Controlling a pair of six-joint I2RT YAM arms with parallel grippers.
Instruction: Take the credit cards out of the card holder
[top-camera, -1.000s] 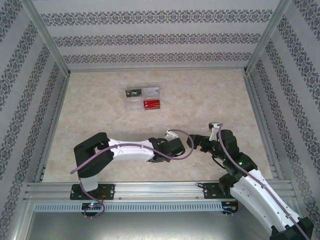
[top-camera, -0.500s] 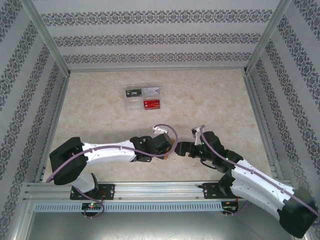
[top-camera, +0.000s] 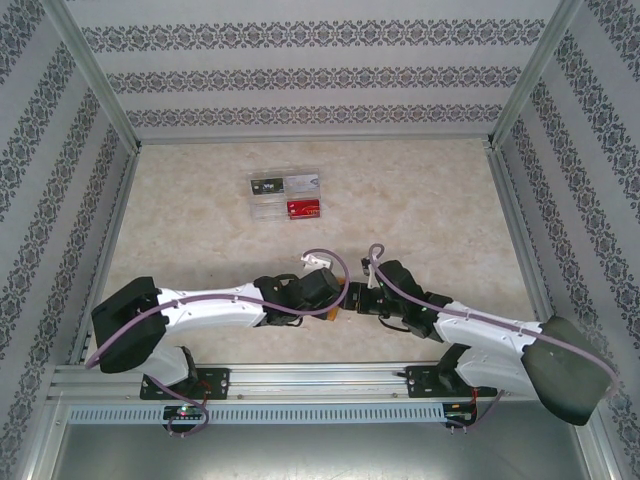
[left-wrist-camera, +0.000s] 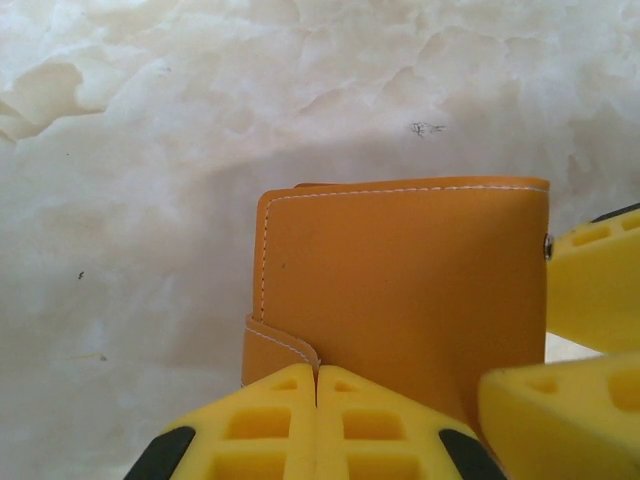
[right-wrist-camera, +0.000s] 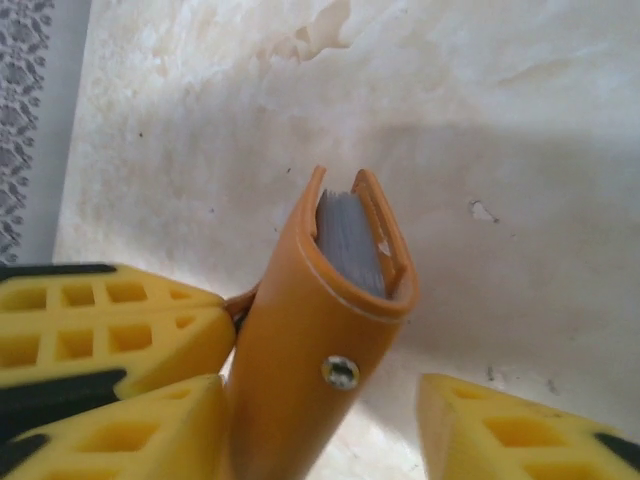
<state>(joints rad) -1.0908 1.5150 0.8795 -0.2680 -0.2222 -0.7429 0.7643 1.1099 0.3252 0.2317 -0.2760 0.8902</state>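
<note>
Cream marbled table (top-camera: 420, 200), matt, with a shadow cast under the work.

Card holder (left-wrist-camera: 400, 290): lifted off the table at front centre, between the two wrists, spine towards the camera in the right wrist view.

Left gripper (left-wrist-camera: 316, 390): yellow ribbed pads pressed together, apparently pinching the holder's lower edge by the closure tab. Right gripper (right-wrist-camera: 328, 400): fingers spread, straddling the holder; one pad touches the cover, the other is apart from it.

Step in hand (judged): getting the fold open.
- Keep the left pinch firm and low.
- The right fingers need the free cover alone, not both leaves, or the fold clamps shut.
- Smooth leather may slip, so grip near the stitched edge.

Cards (top-camera: 286, 196): a small flat group, well apart at the far side; probably already out.

Materials: orange-tan leather, smooth, rounded corners. Grey pockets (right-wrist-camera: 345, 240) show inside the U-shaped fold. White stitching (left-wrist-camera: 400, 191) runs along the rim. Metal snap stud (right-wrist-camera: 341, 372) sits on the outer face.
</note>
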